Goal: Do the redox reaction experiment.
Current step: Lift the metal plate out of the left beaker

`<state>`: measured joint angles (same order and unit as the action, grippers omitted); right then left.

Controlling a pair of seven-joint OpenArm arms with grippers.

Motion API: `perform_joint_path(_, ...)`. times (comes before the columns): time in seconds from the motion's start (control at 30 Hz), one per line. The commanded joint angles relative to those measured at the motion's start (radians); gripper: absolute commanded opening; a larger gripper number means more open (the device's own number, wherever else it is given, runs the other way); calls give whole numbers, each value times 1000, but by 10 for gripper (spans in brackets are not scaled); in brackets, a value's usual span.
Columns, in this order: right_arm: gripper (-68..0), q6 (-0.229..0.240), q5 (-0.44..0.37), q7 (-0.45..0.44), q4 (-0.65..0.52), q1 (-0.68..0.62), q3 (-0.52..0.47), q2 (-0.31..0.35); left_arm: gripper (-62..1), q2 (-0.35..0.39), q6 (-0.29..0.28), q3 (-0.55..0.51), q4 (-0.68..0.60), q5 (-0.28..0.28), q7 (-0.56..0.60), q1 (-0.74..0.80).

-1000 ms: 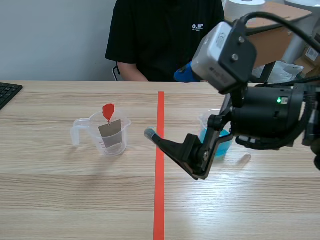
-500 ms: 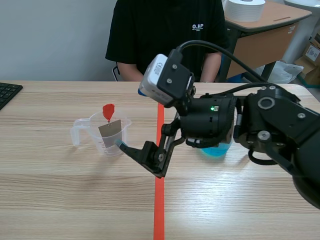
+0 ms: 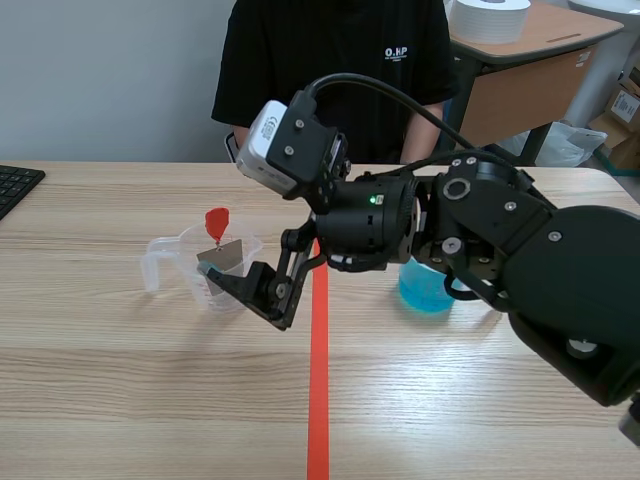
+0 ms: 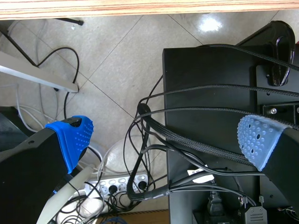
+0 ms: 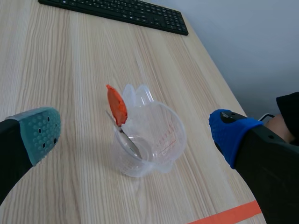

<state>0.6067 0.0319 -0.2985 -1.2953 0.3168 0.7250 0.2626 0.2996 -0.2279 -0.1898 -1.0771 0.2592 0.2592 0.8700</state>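
A clear measuring cup stands left of the red tape line. A red clip hangs a grey metal plate inside it. My right arm comes in from the right and crosses the line. Its gripper is well above the table, over the cup. In the right wrist view the gripper is open, and the cup with the clip sits ahead between the fingers, untouched. A beaker of blue liquid stands right of the line, partly behind the arm. My left gripper is open, over the floor below the table edge.
A person in a black shirt sits across the table. A black keyboard lies at the far left edge, and also shows beyond the cup. The red tape line runs down the table's middle. Cables and a black box lie under the left gripper.
My right arm has swung left from beside the blue beaker, across the red line, to the clear cup. The cup and the beaker have stayed put.
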Motion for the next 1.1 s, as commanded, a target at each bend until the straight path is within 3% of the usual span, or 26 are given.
perform_joint_path(0.0,4,-8,-11,-22,-14,32,-3,0,14,2,0,0,-14,6,10,10)
perform_joint_path(0.07,1,-8,-11,-23,-14,40,-3,0,14,2,0,0,-14,6,10,11)
perform_joint_path(0.57,-322,-15,-9,-17,-12,52,-3,-5,14,2,0,0,-14,6,10,11)
perform_joint_path(0.87,-573,-15,-9,-11,-12,52,-3,-8,14,2,1,0,-14,6,9,11)
perform_joint_path(1.07,-660,-16,-10,-15,-12,52,-3,-8,14,2,1,0,-14,6,10,11)
